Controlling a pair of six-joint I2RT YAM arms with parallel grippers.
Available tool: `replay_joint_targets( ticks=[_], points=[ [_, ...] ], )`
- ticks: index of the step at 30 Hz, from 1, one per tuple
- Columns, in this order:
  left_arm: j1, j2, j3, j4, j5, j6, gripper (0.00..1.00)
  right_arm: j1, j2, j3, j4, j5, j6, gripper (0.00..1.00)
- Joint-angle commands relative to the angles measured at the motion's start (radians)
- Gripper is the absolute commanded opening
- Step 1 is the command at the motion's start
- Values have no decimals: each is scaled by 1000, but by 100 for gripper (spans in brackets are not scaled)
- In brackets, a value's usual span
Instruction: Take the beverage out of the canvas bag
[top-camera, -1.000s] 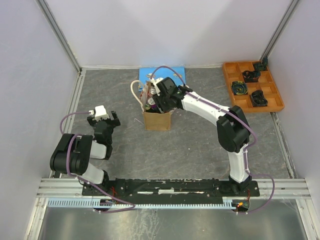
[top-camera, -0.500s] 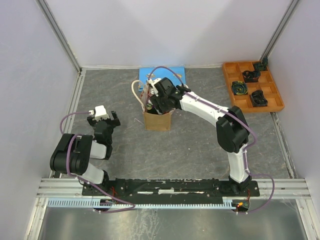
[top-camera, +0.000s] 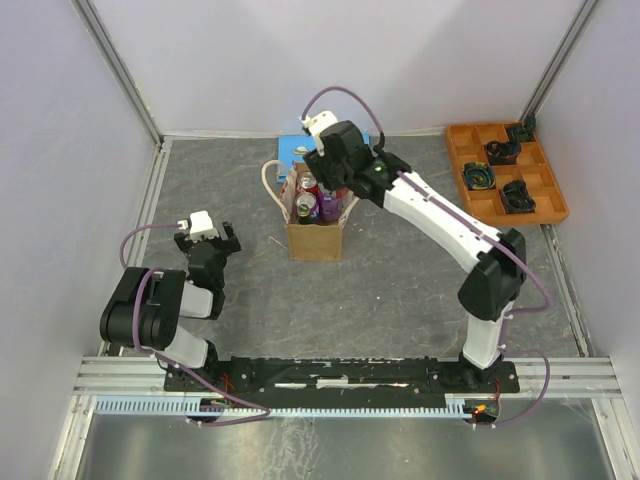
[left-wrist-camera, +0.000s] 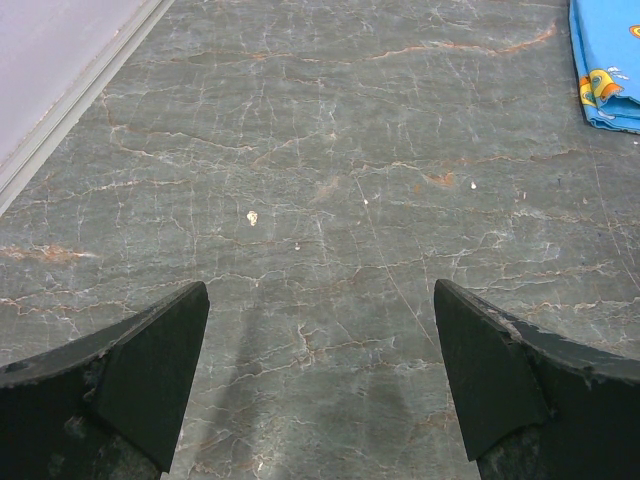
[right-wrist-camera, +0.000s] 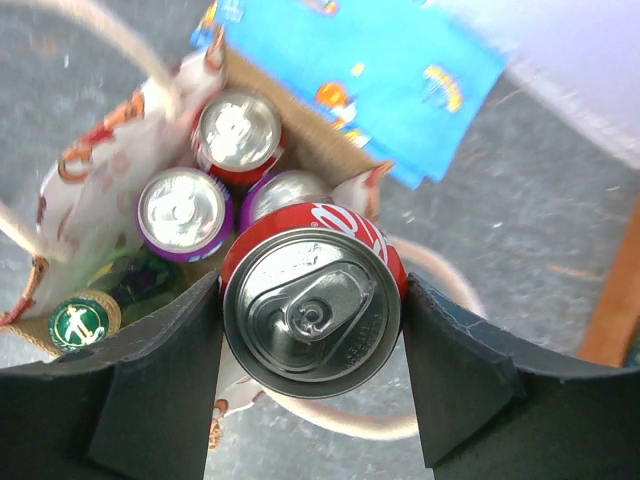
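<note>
The tan canvas bag (top-camera: 317, 238) stands upright mid-table with cream rope handles (top-camera: 268, 180). In the right wrist view its open top (right-wrist-camera: 60, 345) holds a red can (right-wrist-camera: 237, 135), two purple cans (right-wrist-camera: 183, 210) and a green-capped bottle (right-wrist-camera: 80, 322). My right gripper (right-wrist-camera: 312, 320) is shut on another red can (right-wrist-camera: 312, 300) and holds it upright above the bag's far side. In the top view this gripper (top-camera: 335, 172) hovers over the bag. My left gripper (left-wrist-camera: 320, 380) (top-camera: 205, 242) is open and empty over bare table, far left of the bag.
A folded blue cloth (right-wrist-camera: 370, 70) lies just behind the bag. An orange compartment tray (top-camera: 545, 205) with dark parts sits at the back right. Walls close the table on three sides.
My right gripper has risen out of the bag with the red can and moved slightly back. The cans left in the bag now show from above. The left arm has not moved.
</note>
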Motion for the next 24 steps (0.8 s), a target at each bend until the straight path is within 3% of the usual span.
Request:
replay_joint_targets(
  ticks=[1, 10, 15, 20, 24],
  points=[
    [-2, 4, 23, 47, -21, 36, 99, -7, -170, 69, 218, 165, -90, 0],
    [-2, 5, 23, 48, -22, 36, 99, -38, -365, -165, 643, 473, -284, 0],
    [-1, 3, 23, 47, -22, 36, 99, -186, -391, -218, 585, 521, -179, 0],
    [-2, 3, 23, 45, -22, 37, 99, -365, -372, -307, 455, 413, 42, 0],
    [-2, 3, 23, 45, -22, 36, 99, -395, -347, -447, 507, 345, 81, 0]
  ],
)
